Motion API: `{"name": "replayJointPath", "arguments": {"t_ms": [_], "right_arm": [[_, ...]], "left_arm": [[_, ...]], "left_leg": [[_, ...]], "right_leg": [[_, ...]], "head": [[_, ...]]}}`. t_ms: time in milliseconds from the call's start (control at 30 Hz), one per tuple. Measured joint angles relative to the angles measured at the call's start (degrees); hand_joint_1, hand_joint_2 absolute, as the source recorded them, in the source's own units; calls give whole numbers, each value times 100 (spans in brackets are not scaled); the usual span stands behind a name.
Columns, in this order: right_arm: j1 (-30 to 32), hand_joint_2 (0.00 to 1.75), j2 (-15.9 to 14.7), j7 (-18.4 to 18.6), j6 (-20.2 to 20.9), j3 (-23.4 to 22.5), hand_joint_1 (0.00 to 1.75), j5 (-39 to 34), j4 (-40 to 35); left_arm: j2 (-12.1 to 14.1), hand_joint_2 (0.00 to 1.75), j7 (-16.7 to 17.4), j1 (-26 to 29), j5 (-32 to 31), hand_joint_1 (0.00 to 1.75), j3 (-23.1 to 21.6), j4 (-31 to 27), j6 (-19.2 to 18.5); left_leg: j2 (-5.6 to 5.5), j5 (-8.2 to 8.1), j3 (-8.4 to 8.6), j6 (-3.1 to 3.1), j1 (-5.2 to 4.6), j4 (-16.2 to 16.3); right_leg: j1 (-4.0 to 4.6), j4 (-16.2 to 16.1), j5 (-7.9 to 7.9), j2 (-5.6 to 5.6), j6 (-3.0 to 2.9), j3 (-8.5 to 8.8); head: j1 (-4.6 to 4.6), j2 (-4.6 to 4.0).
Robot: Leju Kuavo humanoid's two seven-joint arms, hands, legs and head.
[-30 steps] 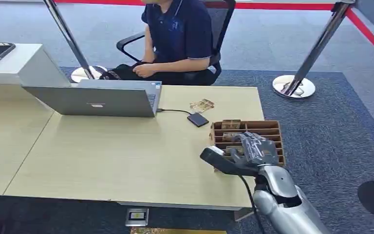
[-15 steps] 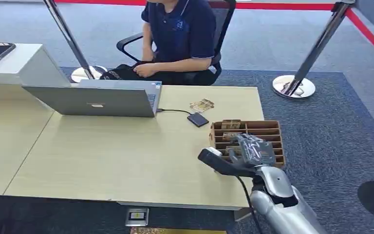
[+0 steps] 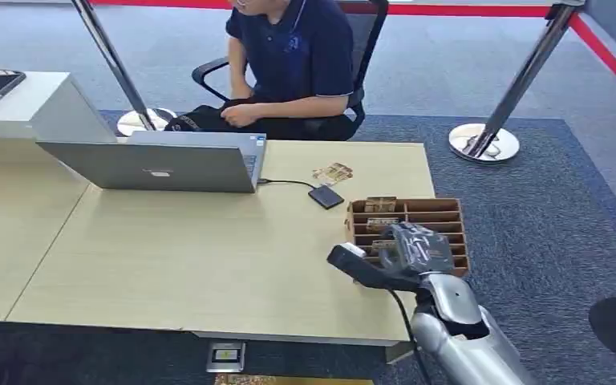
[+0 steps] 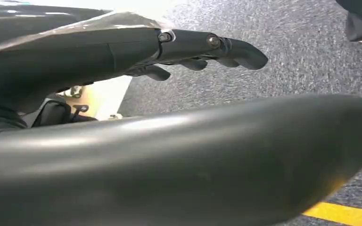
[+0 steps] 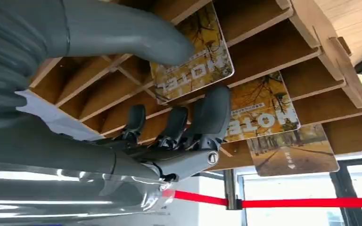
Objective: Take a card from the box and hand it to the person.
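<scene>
- Over the last second the right hand has eased a little toward the table's near edge and settled lower over the near rows of the slotted wooden card box. The move is small, so I judge the pick to be in its closing stage, not yet a lift.
- Right hand, as the right wrist view shows it: the thumb lies on the printed face of the nearest hotel card and the dark fingers curl up behind that card's lower edge. It is pinching the card, which is still seated in its slot.
- The person, seated at 12 o'clock beyond the table, has leaned slightly toward 9 o'clock. Their hands rest in their lap, so no receiving hand is offered yet.
- Box and contents: it sits at the table's 3 o'clock edge. Three cards stand in its left-hand slots, one behind another; the second card and the third card are untouched. The right-hand slots look empty.
- Left hand: it hangs over the carpet, fingers nearly straight, holding nothing.
- On the table at 12 o'clock from the box lie a small black device and a loose card; a laptop stands toward 10 o'clock.
</scene>
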Motion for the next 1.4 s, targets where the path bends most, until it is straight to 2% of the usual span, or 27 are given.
{"name": "replayJointPath", "arguments": {"t_ms": [33, 100, 300, 967, 1200, 1400], "right_arm": [[-2, 175, 0, 0, -5, -13, 99, 2, 9], [-8, 175, 0, 0, -13, -33, 124, 5, 11], [-50, 175, 9, -2, -20, -68, 145, 13, 13], [-110, 175, 37, -89, -40, -68, 155, 24, 33], [-75, 175, -22, -166, 61, -66, 157, 40, -378], [-170, 175, -207, -380, 208, -48, 155, -60, -795]], "left_arm": [[0, 0, 2, 0, 0, 0, 0, 0, 0], [0, 0, 2, 0, 0, 0, 0, 0, 0], [0, 0, 57, -6, -9, 0, -2, 0, -7], [0, 0, 83, -13, 11, 0, -2, 2, 2], [-2, 0, 81, -12, 39, 0, 0, 2, 26], [-2, 0, 28, -12, 98, 0, 0, 2, 59]], "left_leg": [[0, 0, 0, 0, 0, 0], [0, 0, 0, 0, 0, 0], [0, 1, 0, -1, 0, 0], [0, 15, 0, -3, 0, 0], [0, 17, -2, -1, 0, 0], [0, 19, -3, -2, 0, 0]], "right_leg": [[0, 0, 0, 0, 0, 0], [0, 0, 0, 0, 1, 0], [0, 0, 1, 0, 1, 0], [0, 0, 17, 0, -3, -1], [0, 0, 19, 0, -4, -3], [0, -1, 21, 0, -2, -3]], "head": [[0, 0], [0, 0], [-2, 0], [0, 0], [0, 0], [0, 0]]}}
